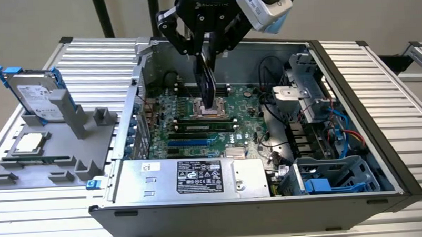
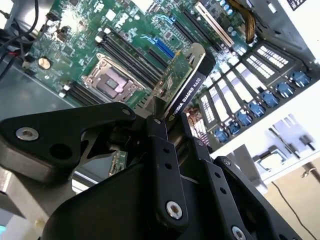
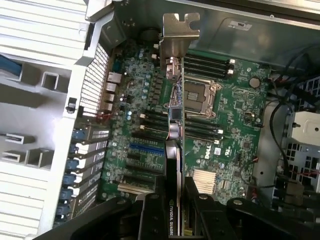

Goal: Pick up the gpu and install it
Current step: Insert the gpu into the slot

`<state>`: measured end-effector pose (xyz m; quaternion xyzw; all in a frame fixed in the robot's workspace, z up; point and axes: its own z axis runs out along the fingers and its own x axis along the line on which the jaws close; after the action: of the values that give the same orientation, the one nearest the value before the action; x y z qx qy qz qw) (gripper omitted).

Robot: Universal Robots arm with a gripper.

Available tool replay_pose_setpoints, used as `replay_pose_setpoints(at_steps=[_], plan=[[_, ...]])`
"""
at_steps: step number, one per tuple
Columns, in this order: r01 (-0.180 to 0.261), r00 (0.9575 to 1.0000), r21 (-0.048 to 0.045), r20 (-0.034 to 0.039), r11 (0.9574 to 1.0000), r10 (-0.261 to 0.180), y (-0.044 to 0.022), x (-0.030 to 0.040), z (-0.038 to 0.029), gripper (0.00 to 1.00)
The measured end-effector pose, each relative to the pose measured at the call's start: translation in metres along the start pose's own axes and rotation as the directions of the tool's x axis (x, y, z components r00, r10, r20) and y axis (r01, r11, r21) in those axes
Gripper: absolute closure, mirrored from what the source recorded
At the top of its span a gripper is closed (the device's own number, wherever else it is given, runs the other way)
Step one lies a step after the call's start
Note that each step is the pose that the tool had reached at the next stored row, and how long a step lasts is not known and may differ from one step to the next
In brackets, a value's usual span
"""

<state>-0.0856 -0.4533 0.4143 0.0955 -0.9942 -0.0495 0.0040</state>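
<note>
Gripper (image 2: 170,122) tight around the gpu (image 2: 184,84), card edge-on above the motherboard (image 2: 75,30).

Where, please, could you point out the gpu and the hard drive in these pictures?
gpu (image 2: 186,94): second wrist view, on its black shroud edge.
hard drive (image 1: 36,94): exterior view, on its silver labelled face.

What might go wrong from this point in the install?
1. The graphics card hangs edge-down over the processor socket, not the blue slot; lowering here may hit the socket.
2. The fingers pinch just one end, so the card might tilt when pushed.
3. Its silver bracket could catch the case's vented wall.
</note>
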Motion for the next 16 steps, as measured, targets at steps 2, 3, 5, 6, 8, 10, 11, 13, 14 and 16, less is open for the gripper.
replay_pose_setpoints(at_steps=[2, 3, 5, 6, 8, 10, 11, 13, 14, 16], plan=[[0.022, 0.9998, 0.0000, -0.0022, 0.9998, -0.022, 0.0000, 0.0000, 0.0000, 1.00], [0.032, 0.9995, 0.0000, -0.0033, 0.9995, -0.032, 0.0000, 0.0000, 0.0000, 1.00], [0.054, 0.9985, -0.0002, -0.0054, 0.9985, -0.054, 0.0000, 0.0000, 0.0000, 1.00], [0.065, 0.9979, -0.0003, -0.0065, 0.9979, -0.065, 0.0000, 0.0000, 0.0000, 1.00], [0.086, 0.9962, -0.0004, -0.0086, 0.9963, -0.086, 0.0000, 0.0000, 0.0000, 1.00], [0.107, 0.9942, -0.0007, -0.0107, 0.9942, -0.107, 0.0000, -0.0001, 0.0000, 1.00], [0.117, 0.9931, -0.0008, -0.0117, 0.9931, -0.117, 0.0000, -0.0001, 0.0000, 1.00], [0.138, 0.9903, -0.0011, -0.0137, 0.9904, -0.138, 0.0000, -0.0001, 0.0000, 1.00], [0.149, 0.9888, -0.0013, -0.0147, 0.9889, -0.149, 0.0000, -0.0001, 0.0000, 1.00], [0.170, 0.9853, -0.0017, -0.0169, 0.9855, -0.170, 0.0000, -0.0001, 0.0000, 1.00]])
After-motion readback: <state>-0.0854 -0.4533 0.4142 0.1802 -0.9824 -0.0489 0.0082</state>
